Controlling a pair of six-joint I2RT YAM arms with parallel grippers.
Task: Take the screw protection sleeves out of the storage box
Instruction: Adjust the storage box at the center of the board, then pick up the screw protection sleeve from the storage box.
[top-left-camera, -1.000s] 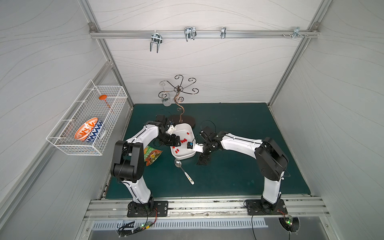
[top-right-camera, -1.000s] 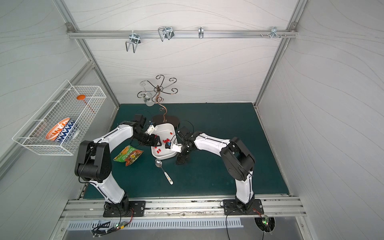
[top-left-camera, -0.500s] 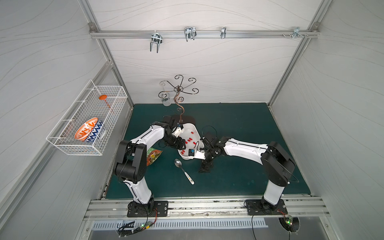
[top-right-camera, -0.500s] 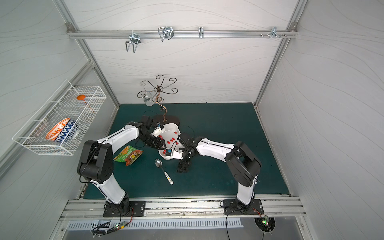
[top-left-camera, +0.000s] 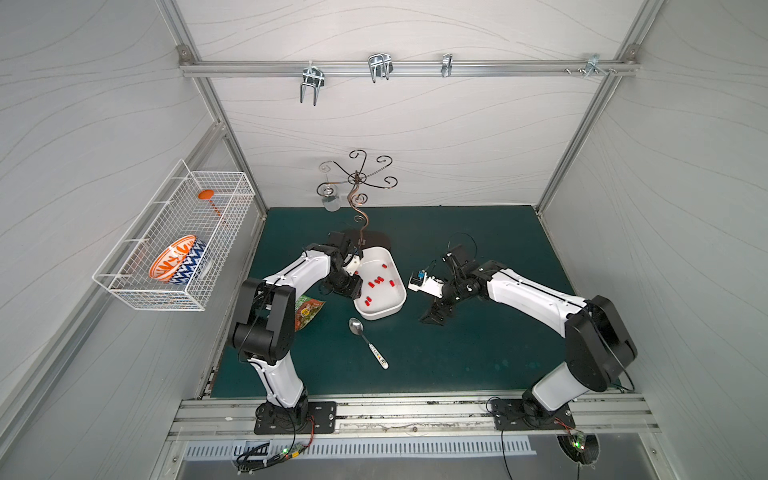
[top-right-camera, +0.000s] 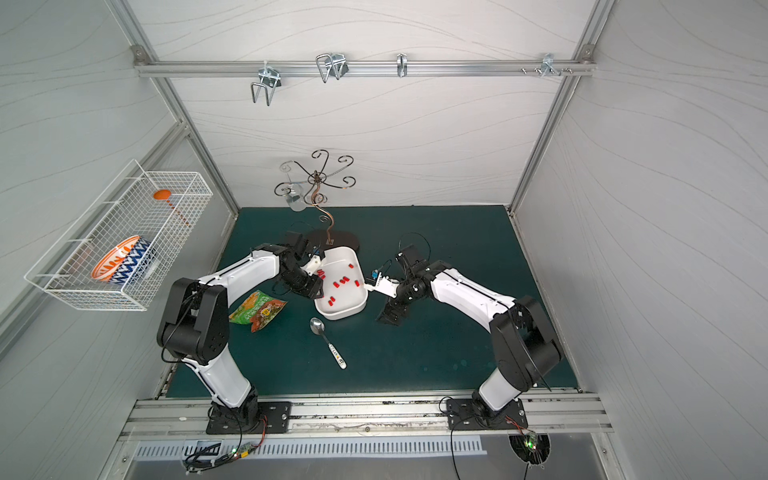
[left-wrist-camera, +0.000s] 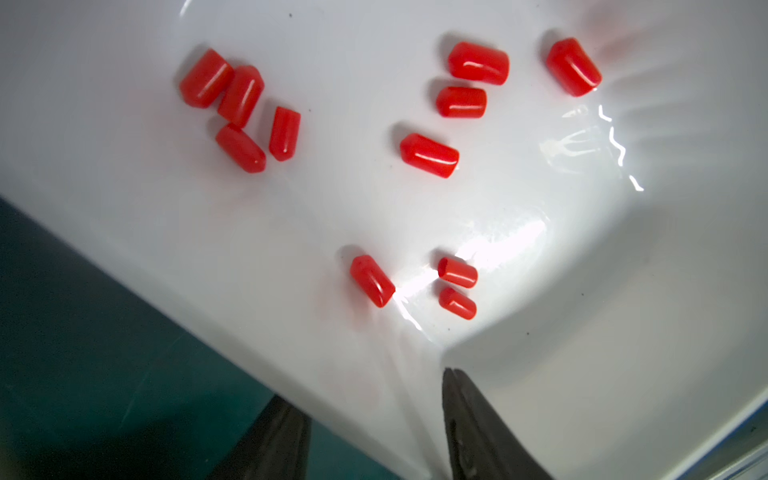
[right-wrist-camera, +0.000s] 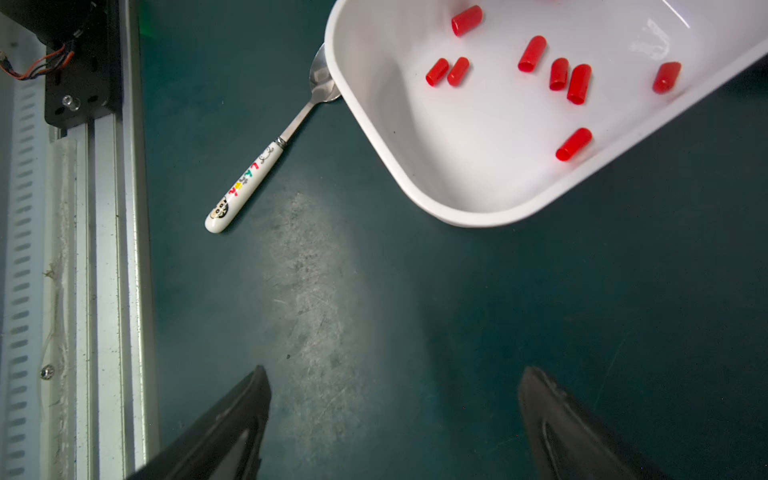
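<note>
The white storage box (top-left-camera: 384, 313) (top-right-camera: 340, 313) lies left of centre on the green mat, with several red screw protection sleeves (top-left-camera: 376, 282) (top-right-camera: 341, 282) scattered inside. My left gripper (top-left-camera: 352, 290) (top-right-camera: 316, 291) sits at the box's left wall. The left wrist view shows the gripper (left-wrist-camera: 365, 384) astride that wall (left-wrist-camera: 623, 332), one finger inside, one outside under the rim, closing on it; sleeves (left-wrist-camera: 429, 155) lie just ahead. My right gripper (top-left-camera: 434, 316) (right-wrist-camera: 395, 369) hangs open over bare mat, clear of the box (right-wrist-camera: 457, 166) and its sleeves (right-wrist-camera: 574, 143).
A spoon (top-left-camera: 368, 338) (right-wrist-camera: 257, 166) lies just in front of the box, its bowl by the near corner. A snack packet (top-left-camera: 307, 309) is left of it. A hook stand's dark base (top-left-camera: 376, 239) touches the box's far end. A wire basket (top-left-camera: 178, 249) hangs on the left wall.
The right gripper has drawn back to the right, away from the box. The box has turned and shifted on the mat. The left jaws have narrowed towards its wall.
</note>
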